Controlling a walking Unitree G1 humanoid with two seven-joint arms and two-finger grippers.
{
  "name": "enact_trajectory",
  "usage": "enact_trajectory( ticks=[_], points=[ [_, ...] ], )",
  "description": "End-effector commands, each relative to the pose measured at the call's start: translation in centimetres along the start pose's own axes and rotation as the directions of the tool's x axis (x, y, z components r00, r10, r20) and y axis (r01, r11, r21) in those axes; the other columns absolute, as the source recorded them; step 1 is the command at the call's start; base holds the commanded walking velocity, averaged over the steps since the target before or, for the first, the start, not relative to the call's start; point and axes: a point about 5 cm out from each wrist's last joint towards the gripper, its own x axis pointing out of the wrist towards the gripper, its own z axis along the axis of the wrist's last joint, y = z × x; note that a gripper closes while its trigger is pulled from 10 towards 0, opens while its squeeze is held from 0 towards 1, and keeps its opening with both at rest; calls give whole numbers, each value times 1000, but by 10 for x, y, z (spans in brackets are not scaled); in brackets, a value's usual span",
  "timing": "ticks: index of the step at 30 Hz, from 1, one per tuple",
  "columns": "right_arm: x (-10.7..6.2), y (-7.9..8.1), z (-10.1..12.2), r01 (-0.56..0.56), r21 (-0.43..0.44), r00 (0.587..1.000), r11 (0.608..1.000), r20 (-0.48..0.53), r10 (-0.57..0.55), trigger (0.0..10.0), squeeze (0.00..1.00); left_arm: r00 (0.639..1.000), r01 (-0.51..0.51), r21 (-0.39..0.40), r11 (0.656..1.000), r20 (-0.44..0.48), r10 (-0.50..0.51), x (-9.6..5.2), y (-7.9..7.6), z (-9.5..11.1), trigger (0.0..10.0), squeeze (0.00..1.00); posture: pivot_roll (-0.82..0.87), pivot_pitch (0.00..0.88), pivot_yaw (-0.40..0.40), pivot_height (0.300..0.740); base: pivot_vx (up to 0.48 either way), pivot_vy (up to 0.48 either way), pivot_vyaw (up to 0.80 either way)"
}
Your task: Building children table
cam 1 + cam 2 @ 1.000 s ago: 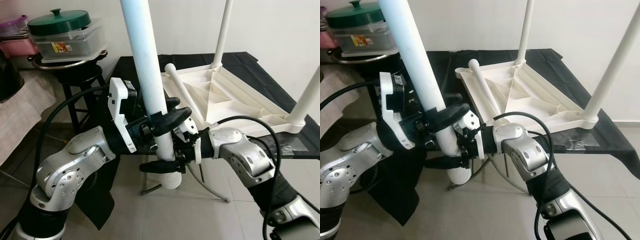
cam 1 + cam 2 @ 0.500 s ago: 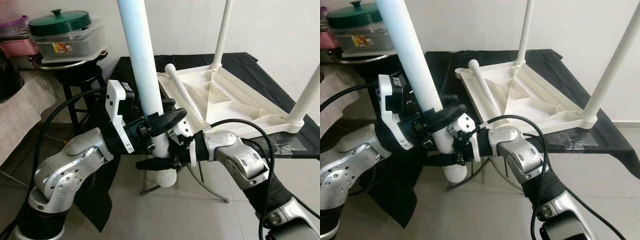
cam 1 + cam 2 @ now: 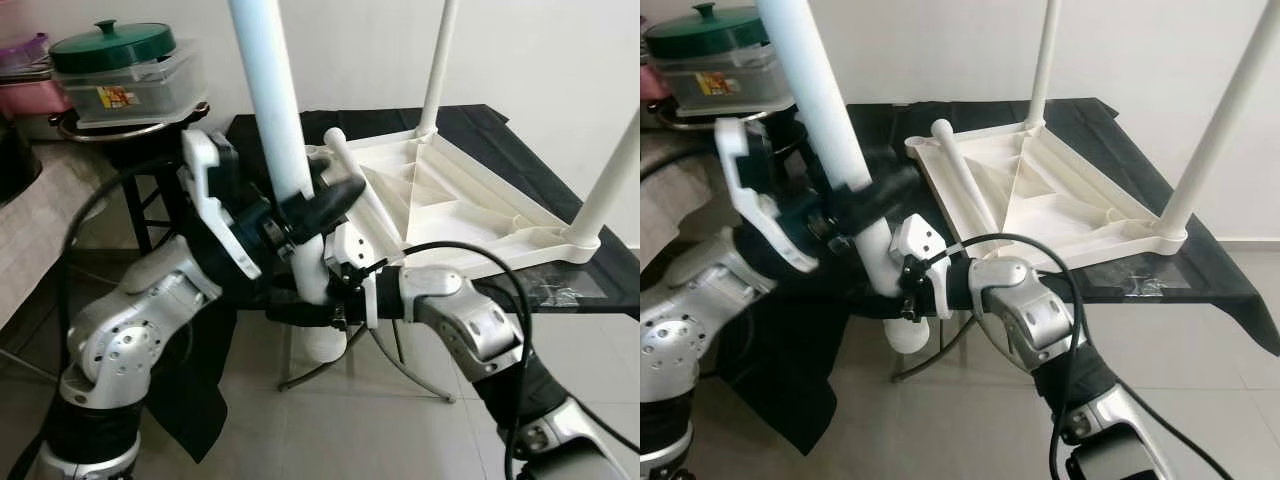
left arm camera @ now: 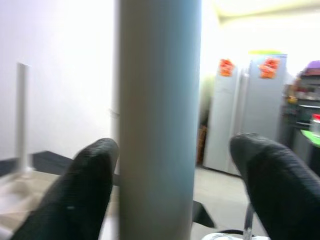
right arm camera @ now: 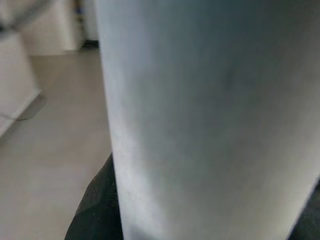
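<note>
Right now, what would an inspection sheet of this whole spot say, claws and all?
Surface: black-covered table, carrying the upturned tabletop.
Job's things: white tabletop upside down, two legs standing in its corners, one loose leg lying across it; a fourth white leg held upright in front of it.
Clutter: green-lidded pot on stacked containers on a black stool.
Claws: left claw around the held leg, one finger touching in the left wrist view; right claw closed on it lower down.
Cables: black cable looping over the right arm.
Surroundings: white wall, tiled floor, a fridge.
</note>
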Motion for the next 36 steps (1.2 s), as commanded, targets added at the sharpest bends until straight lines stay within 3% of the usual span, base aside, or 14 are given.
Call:
enact_trajectory(
  ticks=[1, 3, 12, 13, 14, 15, 16, 17, 18, 19, 23, 26, 29, 36],
  points=[
    [-5, -5, 1, 52, -4, 998, 999, 25, -52, 0, 0, 999, -39, 11, 999, -2, 39, -9, 7, 5, 10000, 1000, -78, 23, 20, 740, 0, 0, 0],
    [-17, -19, 2, 199, 33, 977, 979, 66, -201, 0, 0, 992, -112, 55, 992, -50, 115, -29, 17, 6, 10000, 1000, -83, 23, 25, 740, 0, 0, 0],
    [-29, -33, 2, 354, 94, 924, 931, 121, -364, 0, 0, 967, -235, 92, 968, -78, 242, -54, 30, 5, 10000, 1000, -87, 21, 20, 740, 0, 0, 0],
    [-35, -36, 0, 435, 157, 872, 887, 173, -458, 0, 0, 893, -430, 149, 890, -77, 444, -84, 46, -1, 10000, 1000, -103, 24, 21, 740, 0, 0, 0],
    [-35, -31, -3, 438, 185, 862, 880, 192, -469, 0, 0, 833, -532, 172, 829, -70, 549, -97, 53, -7, 10000, 1000, -103, 24, 21, 740, 0, 0, 0],
    [-35, -31, -3, 438, 185, 862, 880, 192, -469, 0, 0, 833, -532, 172, 829, -70, 549, -97, 53, -7, 10000, 1000, -103, 24, 21, 740, 0, 0, 0],
    [-33, -22, -7, 407, 203, 872, 891, 204, -445, 0, 0, 775, -610, 181, 772, -70, 629, -106, 55, -16, 10000, 1000, -103, 23, 23, 740, 0, 0, 0],
    [-33, -22, -7, 407, 203, 872, 891, 204, -445, 0, 0, 775, -610, 181, 772, -70, 629, -106, 55, -16, 10000, 1000, -103, 23, 23, 740, 0, 0, 0],
    [-32, -15, -9, 384, 214, 879, 898, 213, -427, 0, 0, 736, -653, 184, 734, -71, 673, -111, 56, -23, 10000, 1000, -102, 23, 23, 740, 0, 0, 0],
    [-29, -6, -15, 368, 212, 888, 905, 209, -410, 10000, 0, 689, -692, 208, 691, -96, 719, -115, 53, -36, 10000, 0, -104, 24, 28, 740, 0, 0, 0],
    [-24, 14, -36, 369, 227, 893, 901, 182, -412, 10000, 0, 612, -743, 205, 637, -177, 771, -119, 27, -78, 10000, 0, -107, 22, 35, 740, 0, 0, 0],
    [-21, 23, -44, 371, 239, 894, 897, 169, -415, 10000, 0, 590, -754, 199, 626, -216, 778, -120, 14, -92, 10000, 0, -105, 21, 35, 740, 0, 0, 0],
    [-15, 32, -53, 383, 234, 895, 894, 144, -422, 10000, 0, 526, -794, 207, 572, -240, 816, -124, -2, -112, 10000, 0, -101, 9, 41, 740, 0, 0, 0],
    [-11, 38, -50, 342, 230, 911, 911, 156, -381, 10000, 0, 504, -781, 262, 567, -274, 819, -128, -14, -126, 10000, 0, -99, 5, 45, 740, 0, 0, 0]
  ],
)
